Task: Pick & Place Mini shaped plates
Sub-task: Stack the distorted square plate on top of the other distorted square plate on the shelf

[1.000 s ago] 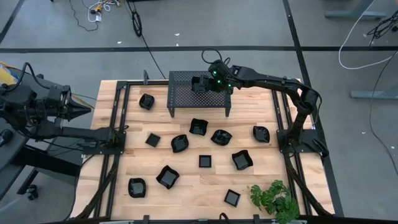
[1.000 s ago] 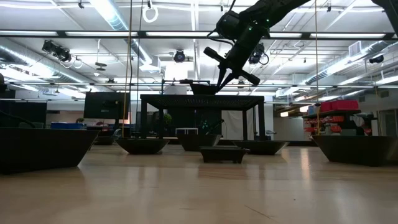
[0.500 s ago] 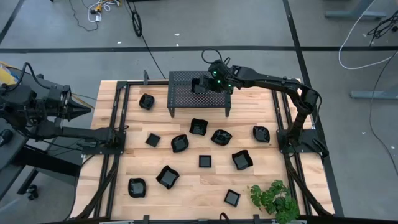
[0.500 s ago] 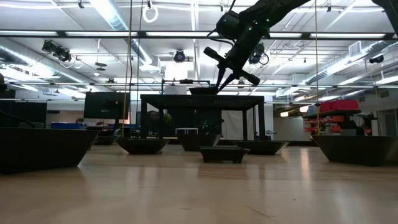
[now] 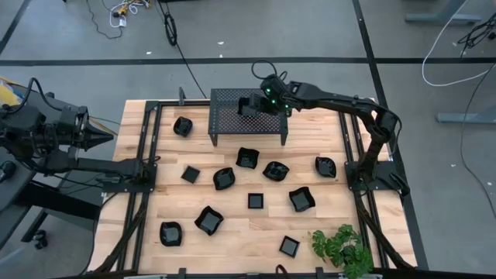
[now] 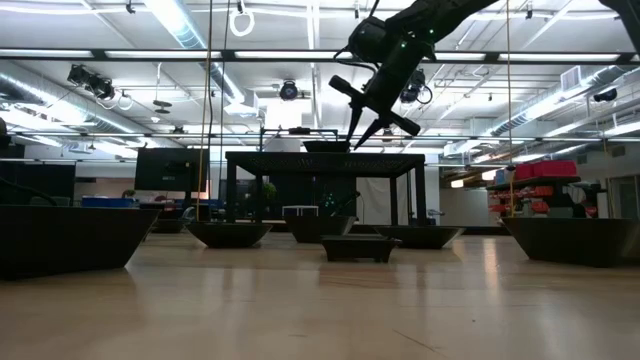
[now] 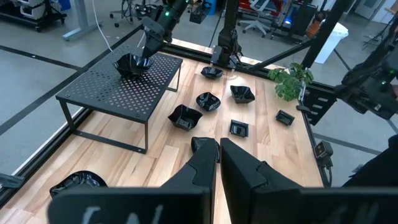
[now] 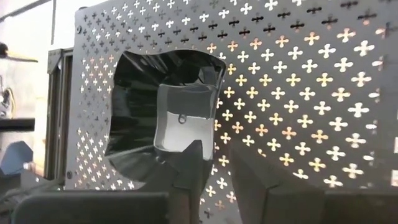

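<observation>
Plate on stand: one small black plate (image 8: pixel 165 115) with a wavy rim sits flat on top of the black perforated stand (image 5: pixel 229 120), at the table's 12 o'clock edge.
Right gripper (image 5: pixel 256 105): at the right edge of that plate, one finger (image 8: pixel 186 168) inside the rim; jaws parted narrowly, looking like a release rather than a grip.
Key relation: plate lies mostly left of the jaws, no clear long axis; a straight lift should clear it.
Left gripper (image 7: pixel 219 152): parked off the table's 9 o'clock side, jaws closed and empty; far from the stand.
Other plates: about a dozen spread over the table (image 5: pixel 232 232), nearest one (image 5: pixel 248 157) just at 6 o'clock of the stand.
Obstacles: the stand's legs and edge; a small plant (image 5: pixel 341 248) at 5 o'clock.
</observation>
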`<state>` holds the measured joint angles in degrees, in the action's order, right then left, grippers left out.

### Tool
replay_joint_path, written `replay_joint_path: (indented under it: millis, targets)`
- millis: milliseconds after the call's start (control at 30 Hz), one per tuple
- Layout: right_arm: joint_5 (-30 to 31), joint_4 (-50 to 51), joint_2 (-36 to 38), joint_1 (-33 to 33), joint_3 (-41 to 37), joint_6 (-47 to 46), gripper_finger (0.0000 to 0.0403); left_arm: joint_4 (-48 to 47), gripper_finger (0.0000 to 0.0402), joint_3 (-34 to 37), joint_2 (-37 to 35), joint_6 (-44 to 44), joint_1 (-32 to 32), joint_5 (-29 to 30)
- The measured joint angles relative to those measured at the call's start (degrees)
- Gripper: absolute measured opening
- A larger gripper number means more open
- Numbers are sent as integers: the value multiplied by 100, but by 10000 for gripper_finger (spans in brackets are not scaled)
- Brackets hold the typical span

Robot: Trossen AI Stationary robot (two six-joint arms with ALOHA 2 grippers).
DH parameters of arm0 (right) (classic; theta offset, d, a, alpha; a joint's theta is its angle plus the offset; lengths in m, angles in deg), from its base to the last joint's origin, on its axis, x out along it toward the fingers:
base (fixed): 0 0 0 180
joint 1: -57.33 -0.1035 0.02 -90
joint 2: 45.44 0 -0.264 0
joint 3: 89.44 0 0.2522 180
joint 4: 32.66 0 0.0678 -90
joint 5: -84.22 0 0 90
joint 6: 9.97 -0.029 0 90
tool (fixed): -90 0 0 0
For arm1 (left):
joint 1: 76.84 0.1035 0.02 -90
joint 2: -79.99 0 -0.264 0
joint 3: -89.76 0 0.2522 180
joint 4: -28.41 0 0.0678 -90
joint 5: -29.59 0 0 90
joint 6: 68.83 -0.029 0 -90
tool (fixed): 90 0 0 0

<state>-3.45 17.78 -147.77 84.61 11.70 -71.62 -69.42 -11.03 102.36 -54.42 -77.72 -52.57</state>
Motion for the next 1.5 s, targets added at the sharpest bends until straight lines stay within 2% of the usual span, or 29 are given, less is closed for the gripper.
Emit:
replay_joint_path:
  millis: [267, 600, 1200, 1500]
  targets:
    - [179, 294, 503, -22, 9, 674, 89, 2, 25, -1, 7, 0, 0, 0]
    - [177, 698, 1249, -357, -128, 1866, 89, 2, 25, -2, 7, 0, 1, 2]
    - [170, 755, 2721, -757, -2313, 1885, 89, 1, 25, -2, 7, 0, 1, 1]
    - [66, 957, 3364, -1038, -3021, 2063, 89, 2, 25, -2, 7, 0, -1, -1]
